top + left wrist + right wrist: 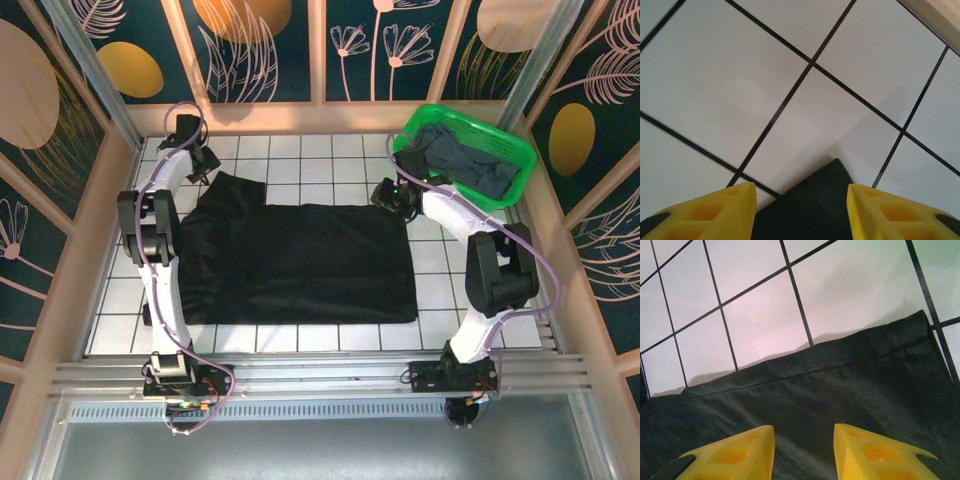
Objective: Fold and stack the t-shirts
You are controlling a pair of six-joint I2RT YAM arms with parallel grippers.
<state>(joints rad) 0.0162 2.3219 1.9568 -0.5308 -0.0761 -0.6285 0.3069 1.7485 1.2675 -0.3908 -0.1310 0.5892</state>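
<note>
Cloth of the black t-shirt [300, 262] lies matte and flat, roughly rectangular, on glossy white tiles [330, 150], left gripper [800, 210] and right gripper [804, 450] holding wedge-shaped yellow fingers [875, 455] apart, gripping nothing.

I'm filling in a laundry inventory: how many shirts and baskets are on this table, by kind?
Shirts: 2, the black shirt and the grey shirt
Baskets: 1, the green basket, holding the grey shirt
Total: 3

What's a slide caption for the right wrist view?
Right hand open over the black t-shirt, hem lying on white tiles.
</note>
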